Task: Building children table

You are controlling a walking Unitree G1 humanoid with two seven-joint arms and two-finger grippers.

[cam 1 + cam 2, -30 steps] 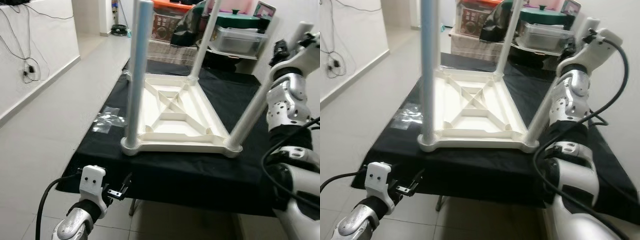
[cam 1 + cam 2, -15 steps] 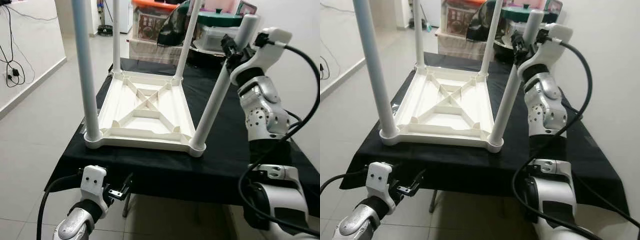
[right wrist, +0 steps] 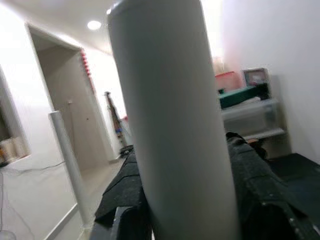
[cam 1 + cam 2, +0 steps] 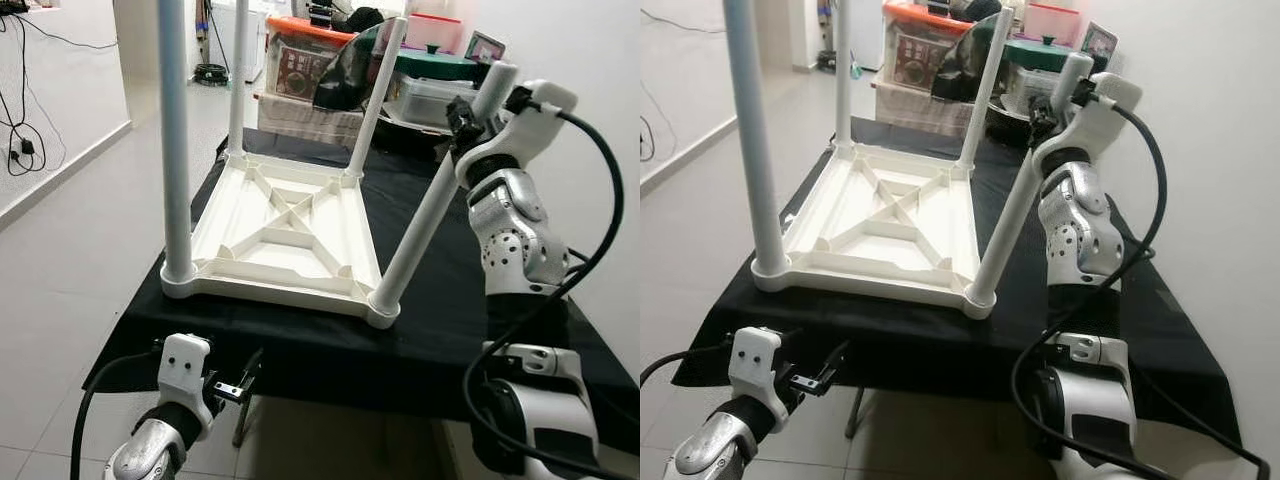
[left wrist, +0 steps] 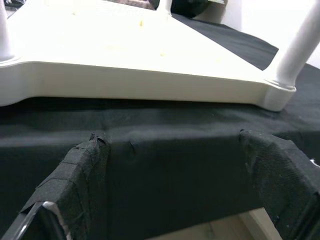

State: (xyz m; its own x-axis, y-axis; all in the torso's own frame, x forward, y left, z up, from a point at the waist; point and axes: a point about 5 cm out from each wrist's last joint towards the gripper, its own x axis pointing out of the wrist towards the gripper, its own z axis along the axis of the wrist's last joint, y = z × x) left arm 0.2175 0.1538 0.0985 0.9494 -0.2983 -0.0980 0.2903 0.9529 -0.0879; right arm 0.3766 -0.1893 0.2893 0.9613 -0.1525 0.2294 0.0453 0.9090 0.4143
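Right pincer (image 4: 470, 112) clamped around the top of the near-right leg (image 4: 425, 220) of the children table (image 4: 275, 235), fingers (image 3: 255, 185) pressed on either side of the white tube, as seen in the right wrist view. Table turned upside down on the surface (image 4: 440, 300), ribbed underside up, cross braces showing. Four white legs pointing upward: near-left leg (image 4: 175, 140) upright in its corner socket, far-left leg (image 4: 238, 80) and far-right leg (image 4: 378, 95) at the back corners, the held one leaning outward to the right from its socket at the front corner. Surface draped in a black cloth (image 4: 1140, 320), table sitting toward its left and middle part. Left pincer (image 4: 240, 380) low, in front of and below the near edge of the surface, fingers (image 5: 75, 165) spread apart, gripping nothing, aimed at the cloth's hanging edge. Storage boxes (image 4: 305, 65) and a lidded container (image 4: 440, 90) stacked beyond the far end. Pale tiled floor (image 4: 70, 260) to the left, cables (image 4: 20, 110) hanging on the wall.
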